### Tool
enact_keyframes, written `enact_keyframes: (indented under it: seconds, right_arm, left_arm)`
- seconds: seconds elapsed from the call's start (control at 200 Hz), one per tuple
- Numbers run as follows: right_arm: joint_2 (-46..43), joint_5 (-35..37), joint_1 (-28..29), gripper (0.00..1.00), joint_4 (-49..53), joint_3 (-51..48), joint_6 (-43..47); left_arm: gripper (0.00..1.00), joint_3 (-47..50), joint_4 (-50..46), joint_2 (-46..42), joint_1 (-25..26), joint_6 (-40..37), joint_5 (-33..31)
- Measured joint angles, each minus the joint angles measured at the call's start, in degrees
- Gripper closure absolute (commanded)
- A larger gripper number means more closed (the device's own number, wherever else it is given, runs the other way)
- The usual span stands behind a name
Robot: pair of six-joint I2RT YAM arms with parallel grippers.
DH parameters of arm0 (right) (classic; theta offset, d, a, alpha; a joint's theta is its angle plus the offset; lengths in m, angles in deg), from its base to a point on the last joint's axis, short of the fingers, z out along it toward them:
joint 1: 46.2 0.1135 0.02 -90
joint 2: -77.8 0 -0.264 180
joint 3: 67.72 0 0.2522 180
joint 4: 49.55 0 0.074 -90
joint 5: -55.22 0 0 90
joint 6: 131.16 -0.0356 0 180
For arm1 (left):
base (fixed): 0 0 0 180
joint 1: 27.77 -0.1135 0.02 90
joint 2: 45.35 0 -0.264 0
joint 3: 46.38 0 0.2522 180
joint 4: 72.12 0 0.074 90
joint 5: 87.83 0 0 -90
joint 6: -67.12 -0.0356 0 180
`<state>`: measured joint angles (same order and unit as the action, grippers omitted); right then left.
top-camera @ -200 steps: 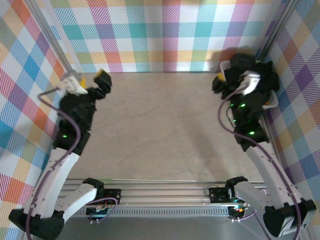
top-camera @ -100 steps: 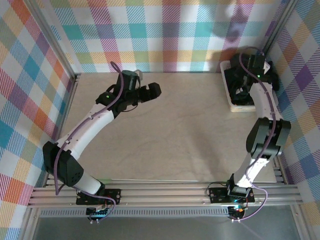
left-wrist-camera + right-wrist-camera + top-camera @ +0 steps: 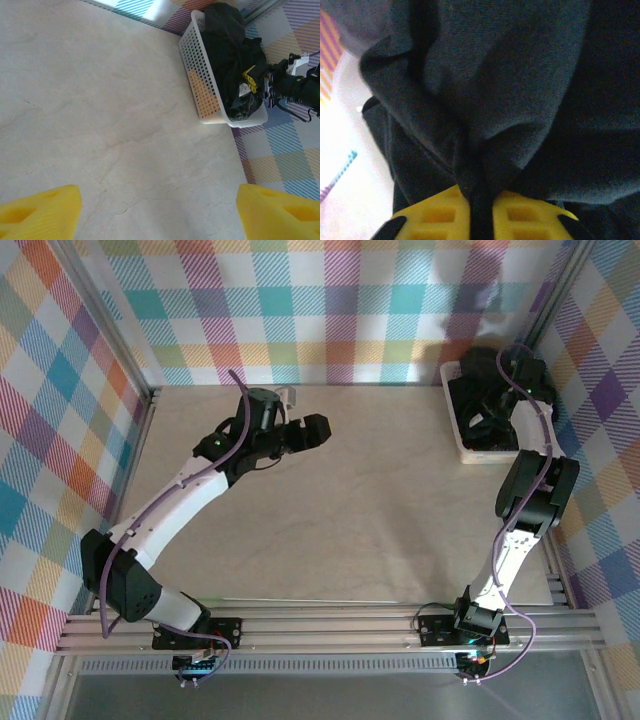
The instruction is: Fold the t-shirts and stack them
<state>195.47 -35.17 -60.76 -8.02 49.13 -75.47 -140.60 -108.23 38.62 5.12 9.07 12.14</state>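
— At the tabletop's (image 3: 350,520) far right corner, where are the t-shirts (image 3: 227,40)?
— Heaped, unfolded, in a white basket (image 3: 202,85).
— What holds them?
— The right gripper (image 3: 481,212), its yellow fingers pinching a fold of black cloth, likely to lift one shirt out.
— And the left gripper (image 3: 157,197)?
— Spread, holding nothing, above bare tabletop and facing the basket. It is probably ready to help lay a shirt flat.

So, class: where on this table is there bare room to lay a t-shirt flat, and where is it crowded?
The table is bare from the left end effector across to the white basket and forward to the near rail. Crowded: the far right corner, where the right end effector pinches black t-shirts in the basket.
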Motion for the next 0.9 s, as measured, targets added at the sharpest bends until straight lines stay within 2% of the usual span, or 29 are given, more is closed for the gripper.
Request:
enact_keyframes:
  seconds: [0.095, 0.275, 0.47, 0.545, 0.63, 0.72, 0.9]
  right_arm:
    - [-4.2, -0.2, 0.37, 1.0, -5.03, -6.45, -0.42]
    - [-19.43, 0.59, 3.93, 1.0, -8.76, -16.94, -0.48]
    - [-34.56, 0.57, 9.29, 1.0, -10.67, -16.24, -0.26]
    - [-38.21, 0.68, 12.37, 1.0, -11.13, -13.84, 0.74]
    - [-40.41, 2.14, 17.97, 1.0, -10.32, -9.46, 2.29]
    - [-41.0, 3.8, 26.84, 1.0, -10.21, -5.55, 3.69]
    - [-39.54, 8.63, 44.44, 1.0, -11.56, -9.84, 4.39]
  left_arm:
    - [0.22, 1.66, 0.09, -0.94, 0.04, 0.11, -0.15]
    - [0.25, 4.44, 0.13, -2.36, 0.35, 0.76, -1.07]
    - [0.28, 4.55, -0.22, -3.04, 1.36, 1.79, -3.98]
    - [0.25, 4.52, -1.49, -3.98, 1.4, 2.12, -6.21]
    - [0.24, 4.52, -3.85, -5.84, 1.4, 2.71, -9.6]
    - [0.23, 4.46, -7.28, -8.61, 1.44, 3.58, -14.03]
    - [0.22, 4.46, -12.98, -15.02, 1.44, 4.72, -20.92]
